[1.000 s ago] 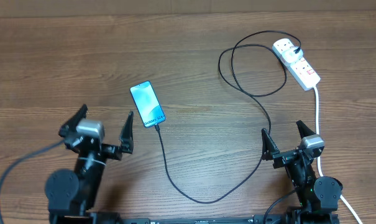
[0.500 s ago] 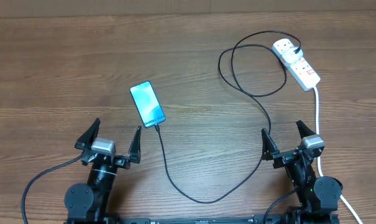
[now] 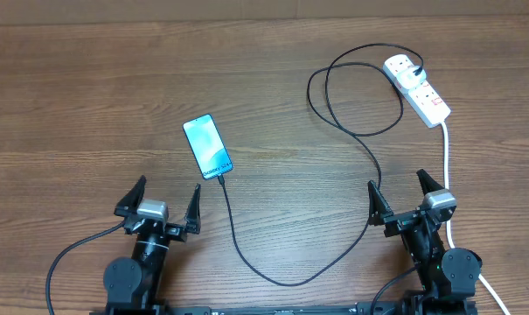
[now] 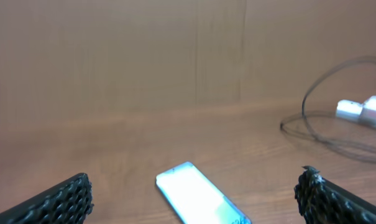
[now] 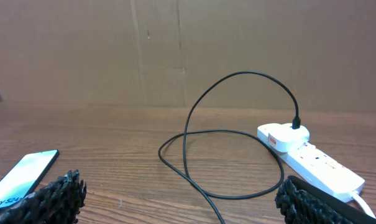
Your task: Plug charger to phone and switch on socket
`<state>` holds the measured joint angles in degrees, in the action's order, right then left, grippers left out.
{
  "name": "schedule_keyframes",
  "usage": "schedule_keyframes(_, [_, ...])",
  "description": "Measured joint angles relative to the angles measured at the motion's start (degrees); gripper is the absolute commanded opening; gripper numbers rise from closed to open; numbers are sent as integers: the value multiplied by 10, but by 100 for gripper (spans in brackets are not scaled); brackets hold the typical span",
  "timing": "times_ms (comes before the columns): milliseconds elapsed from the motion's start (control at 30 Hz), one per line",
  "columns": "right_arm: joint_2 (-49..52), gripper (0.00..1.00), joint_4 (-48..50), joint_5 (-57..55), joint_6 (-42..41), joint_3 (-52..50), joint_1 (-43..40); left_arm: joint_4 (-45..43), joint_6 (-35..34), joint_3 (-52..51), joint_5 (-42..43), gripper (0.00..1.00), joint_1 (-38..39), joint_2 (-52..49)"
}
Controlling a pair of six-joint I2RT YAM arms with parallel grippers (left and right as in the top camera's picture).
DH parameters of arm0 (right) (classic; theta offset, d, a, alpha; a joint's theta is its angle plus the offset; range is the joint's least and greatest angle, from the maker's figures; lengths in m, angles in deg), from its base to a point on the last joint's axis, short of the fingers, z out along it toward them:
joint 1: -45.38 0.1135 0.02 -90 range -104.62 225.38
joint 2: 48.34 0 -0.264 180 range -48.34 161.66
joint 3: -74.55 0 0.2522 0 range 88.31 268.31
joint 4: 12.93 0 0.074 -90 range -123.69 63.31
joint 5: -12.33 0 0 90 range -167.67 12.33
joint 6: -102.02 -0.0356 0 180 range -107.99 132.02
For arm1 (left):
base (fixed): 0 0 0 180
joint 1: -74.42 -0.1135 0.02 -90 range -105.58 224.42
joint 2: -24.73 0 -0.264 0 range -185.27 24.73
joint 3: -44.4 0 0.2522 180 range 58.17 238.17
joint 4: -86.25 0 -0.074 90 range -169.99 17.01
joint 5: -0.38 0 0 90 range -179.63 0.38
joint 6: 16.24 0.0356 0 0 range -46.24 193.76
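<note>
Overhead, the phone (image 3: 207,146) lies screen-up, left of centre. The charger (image 3: 286,284) appears to be seated in its lower end, though the joint is too small to be sure. The cable loops slack toward the bottom of the frame, then climbs to its plug in the socket (image 3: 419,88) at upper right, so nothing pulls taut. The left gripper (image 3: 166,197) and right gripper (image 3: 396,188) sit along the bottom edge with jaws spread wide and empty, likely keeping clear. I cannot tell the switch position.
</note>
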<state>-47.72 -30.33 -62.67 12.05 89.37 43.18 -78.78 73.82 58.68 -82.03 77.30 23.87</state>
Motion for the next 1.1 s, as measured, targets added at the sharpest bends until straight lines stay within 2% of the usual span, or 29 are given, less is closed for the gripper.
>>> schedule_keyframes(67, [0, 100, 0, 0, 0, 0, 0, 25, 0, 0, -4, 100, 0, 0])
schedule_keyframes(1100, [0, 100, 0, 0, 0, 0, 0, 26, 0, 0, -10, 99, 0, 0])
